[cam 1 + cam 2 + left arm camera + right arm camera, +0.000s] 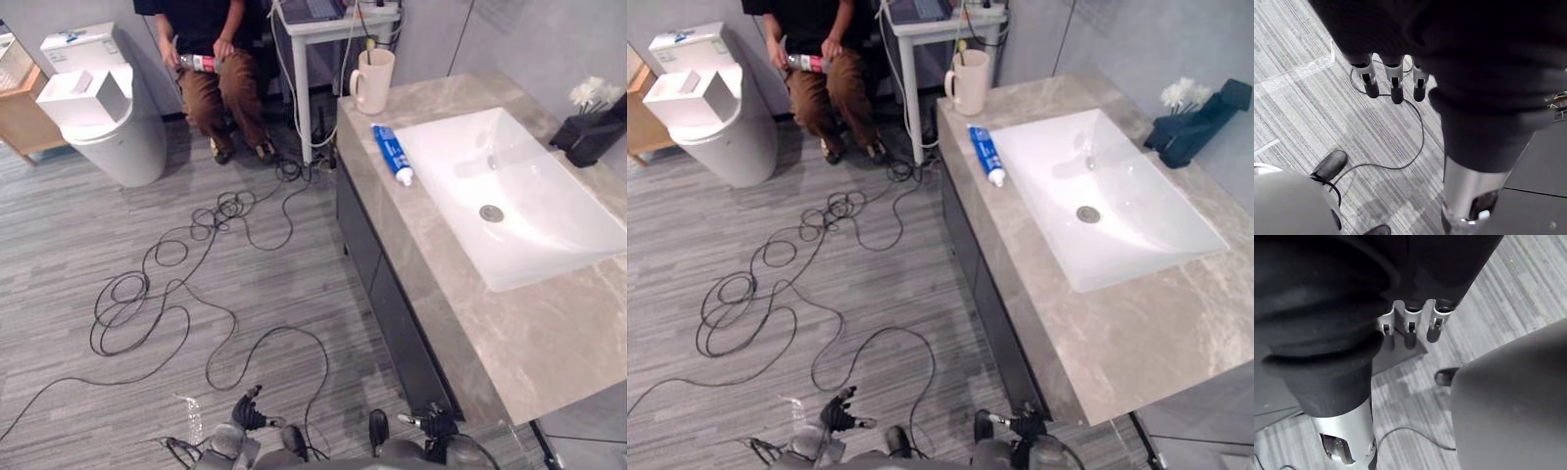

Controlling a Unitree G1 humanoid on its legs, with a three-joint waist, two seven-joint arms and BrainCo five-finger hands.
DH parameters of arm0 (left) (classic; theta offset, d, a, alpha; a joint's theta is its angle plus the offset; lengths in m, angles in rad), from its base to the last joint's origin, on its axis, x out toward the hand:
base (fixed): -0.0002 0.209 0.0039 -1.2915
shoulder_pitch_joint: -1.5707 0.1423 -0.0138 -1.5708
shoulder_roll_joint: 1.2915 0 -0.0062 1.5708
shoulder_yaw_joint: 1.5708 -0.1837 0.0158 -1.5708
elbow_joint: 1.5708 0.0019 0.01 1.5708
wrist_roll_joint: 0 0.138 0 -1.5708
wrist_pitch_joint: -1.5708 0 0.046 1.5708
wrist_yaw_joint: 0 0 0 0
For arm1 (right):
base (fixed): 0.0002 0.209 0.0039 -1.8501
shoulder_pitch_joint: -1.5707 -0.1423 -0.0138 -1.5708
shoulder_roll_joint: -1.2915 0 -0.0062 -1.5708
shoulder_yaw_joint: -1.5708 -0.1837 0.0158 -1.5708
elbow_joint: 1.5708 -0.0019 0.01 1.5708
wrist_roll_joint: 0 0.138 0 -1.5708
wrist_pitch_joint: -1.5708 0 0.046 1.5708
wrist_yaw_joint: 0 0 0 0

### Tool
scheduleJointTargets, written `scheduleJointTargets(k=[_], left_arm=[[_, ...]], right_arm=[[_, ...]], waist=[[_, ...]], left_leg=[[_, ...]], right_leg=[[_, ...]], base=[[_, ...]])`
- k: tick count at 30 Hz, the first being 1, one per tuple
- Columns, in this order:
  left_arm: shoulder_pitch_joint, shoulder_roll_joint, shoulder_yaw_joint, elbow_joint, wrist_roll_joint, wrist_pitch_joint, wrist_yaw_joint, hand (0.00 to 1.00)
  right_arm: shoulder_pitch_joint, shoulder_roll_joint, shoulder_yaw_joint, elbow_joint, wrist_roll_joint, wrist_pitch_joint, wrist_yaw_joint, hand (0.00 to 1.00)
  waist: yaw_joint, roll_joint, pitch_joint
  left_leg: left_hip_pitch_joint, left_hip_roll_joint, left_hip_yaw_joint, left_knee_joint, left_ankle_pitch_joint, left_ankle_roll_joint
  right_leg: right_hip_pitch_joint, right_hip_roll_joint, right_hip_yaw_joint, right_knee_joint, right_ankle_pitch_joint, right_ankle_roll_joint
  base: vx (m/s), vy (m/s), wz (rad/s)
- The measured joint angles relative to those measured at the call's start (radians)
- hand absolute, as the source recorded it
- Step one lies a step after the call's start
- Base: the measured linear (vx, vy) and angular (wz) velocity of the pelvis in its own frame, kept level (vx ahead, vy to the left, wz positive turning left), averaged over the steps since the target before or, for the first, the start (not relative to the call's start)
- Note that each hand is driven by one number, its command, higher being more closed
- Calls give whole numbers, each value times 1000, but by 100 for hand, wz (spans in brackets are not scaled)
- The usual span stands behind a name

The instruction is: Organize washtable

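A blue, white-capped toothpaste tube [392, 154] lies beside the sink [529, 166]; left hand [1396, 86] and right hand [1410, 332] hang slack, empty.

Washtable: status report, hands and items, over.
Left hand and right hand hang open, empty. Blue white-capped toothpaste tube lies on beige marble counter beside white sink; cream mug stands at far corner. Seated person beyond.

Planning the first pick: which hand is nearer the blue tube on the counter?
Right. The right hand hangs beside the counter, the left hand farther left over the floor; both far from the blue tube.
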Motion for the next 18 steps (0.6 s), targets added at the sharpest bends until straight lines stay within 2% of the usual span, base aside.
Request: scheduleJointTargets(k=[6,10,14,15,16,17,18], left_arm=[[0,0,-7,-1,0,-2,3,0],[-19,-3,-47,-11,0,-3,4,0],[-18,-4,-45,-11,0,-3,5,0],[-18,-4,-44,-9,0,-3,5,0],[-18,-4,-40,-8,0,-3,5,0],[-11,-6,-40,-4,0,-3,4,0],[-10,-6,-39,-4,0,-4,4,0]], right_arm=[[-2,-5,13,1,-31,0,0,0],[-15,-21,39,11,-37,0,0,0],[-18,-29,38,16,-39,0,0,0],[-19,-32,37,16,-40,0,-1,0],[-23,-31,36,15,-42,0,-3,0],[-21,-36,36,10,-42,-1,-6,0],[-21,-42,35,9,-42,-2,-8,0]], waist=[[1,2,-2],[-1,-5,2],[22,14,5],[22,-4,11],[20,-1,10],[14,-13,17],[10,-13,17]], left_leg=[[-1,-12,-58,14,6,3],[-115,-27,-117,195,6,3],[-139,-23,-129,199,16,-1],[-156,-30,-133,202,26,-7],[-169,-10,-93,242,-11,16],[-171,29,-49,293,-39,13],[-170,52,-35,313,-43,7]], right_leg=[[29,-14,-53,15,-27,6],[7,-80,-123,106,-80,11],[-23,-101,-149,157,-110,1],[-45,-123,-152,167,-111,-1],[-61,-141,-151,186,-111,-1],[-73,-164,-151,209,-110,0],[-82,-177,-150,220,-110,2]], base=[[66,-13,29],[18,-10,64],[-65,0,29],[-90,23,17],[-99,39,15],[-83,88,6],[-53,122,9]])
